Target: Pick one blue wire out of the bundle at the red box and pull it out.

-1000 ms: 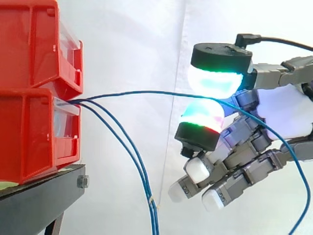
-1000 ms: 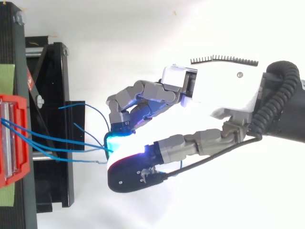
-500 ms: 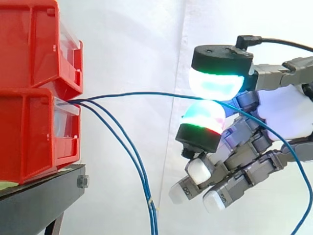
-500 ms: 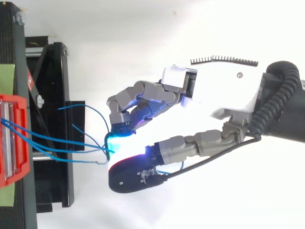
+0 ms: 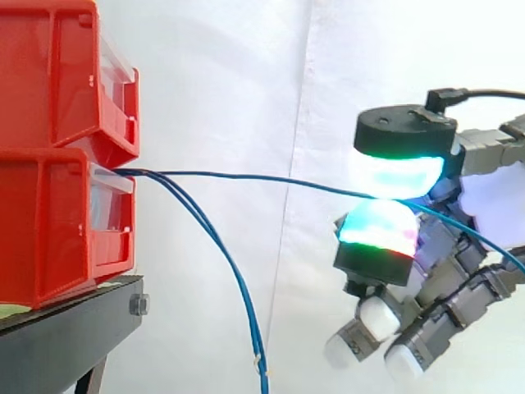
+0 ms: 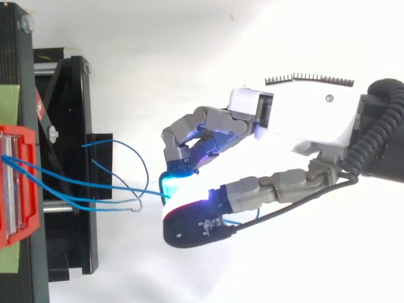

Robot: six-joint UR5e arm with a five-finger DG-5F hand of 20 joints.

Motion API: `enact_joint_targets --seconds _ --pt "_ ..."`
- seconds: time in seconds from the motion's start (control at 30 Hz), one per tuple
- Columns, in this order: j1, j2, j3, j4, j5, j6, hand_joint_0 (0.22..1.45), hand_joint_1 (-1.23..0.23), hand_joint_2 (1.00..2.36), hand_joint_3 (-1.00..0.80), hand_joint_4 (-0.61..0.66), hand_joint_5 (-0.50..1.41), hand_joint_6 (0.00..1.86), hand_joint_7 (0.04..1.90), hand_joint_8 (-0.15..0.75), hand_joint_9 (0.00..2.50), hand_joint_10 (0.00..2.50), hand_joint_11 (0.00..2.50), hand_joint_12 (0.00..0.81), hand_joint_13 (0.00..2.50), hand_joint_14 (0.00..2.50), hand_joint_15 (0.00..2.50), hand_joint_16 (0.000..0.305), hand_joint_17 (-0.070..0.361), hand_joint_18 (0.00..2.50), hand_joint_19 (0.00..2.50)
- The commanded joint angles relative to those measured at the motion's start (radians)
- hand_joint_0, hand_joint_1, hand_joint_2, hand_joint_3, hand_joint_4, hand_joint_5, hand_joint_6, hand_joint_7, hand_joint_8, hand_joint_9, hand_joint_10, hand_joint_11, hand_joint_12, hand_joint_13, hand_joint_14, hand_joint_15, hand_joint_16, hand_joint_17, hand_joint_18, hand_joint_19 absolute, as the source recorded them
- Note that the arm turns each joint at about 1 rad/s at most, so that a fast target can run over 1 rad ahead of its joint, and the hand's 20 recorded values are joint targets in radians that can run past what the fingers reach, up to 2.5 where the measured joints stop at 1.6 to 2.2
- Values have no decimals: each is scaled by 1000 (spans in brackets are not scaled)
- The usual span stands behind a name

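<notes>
Two red bins [image 5: 57, 156] are stacked on a black stand [image 5: 74, 328] at the left. Several blue wires come out of the gap between the bins. One blue wire [image 5: 262, 177] runs nearly level to the right and is pinched between two glowing pads of my hand [image 5: 459, 246], then trails off past the palm. Two other blue wires [image 5: 230, 279] droop down from the bin. From above, the pinched wire [image 6: 120, 187] stretches from the red bin [image 6: 19, 183] to my hand [image 6: 297, 123], whose fingers are curled.
A white curtain [image 5: 246, 82] hangs behind everything. The black stand [image 6: 69, 164] with a metal rod lies under the loose wire ends [image 6: 120, 151]. A green strip [image 6: 9, 104] lies on the stand beside the bin.
My hand has moved right, away from the bins, and a little lower, keeping its pinch. The pinched blue wire has been drawn straighter and further out.
</notes>
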Motion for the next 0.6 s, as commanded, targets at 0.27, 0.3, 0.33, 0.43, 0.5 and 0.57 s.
enact_joint_targets --seconds 0.27,0.3,0.33,0.43,0.5,0.57 --pt "5 72 -132 96 34 0 614 -778 1024 -88 133 -153 876 1257 376 839 20 620 438 389 4 105 59 133 514 278" --pt "5 72 -132 96 32 -3 615 -777 1023 -92 135 -153 876 1263 377 839 18 618 438 389 4 102 59 133 515 285" --pt "0 72 -132 97 32 -9 615 -777 1023 -92 133 -153 876 1264 378 838 18 626 438 389 3 106 59 133 515 277" --pt "-2 70 -133 108 37 -42 615 -776 1023 -91 129 -154 877 1259 377 837 18 616 438 389 3 106 59 133 515 277" --pt "-2 70 -132 114 38 -54 613 -775 1024 -87 129 -154 878 1257 378 836 18 623 438 388 3 104 59 133 513 278" --pt "-2 70 -132 116 37 -60 613 -774 1024 -87 131 -154 879 1252 376 835 20 625 437 388 5 104 59 133 513 278"
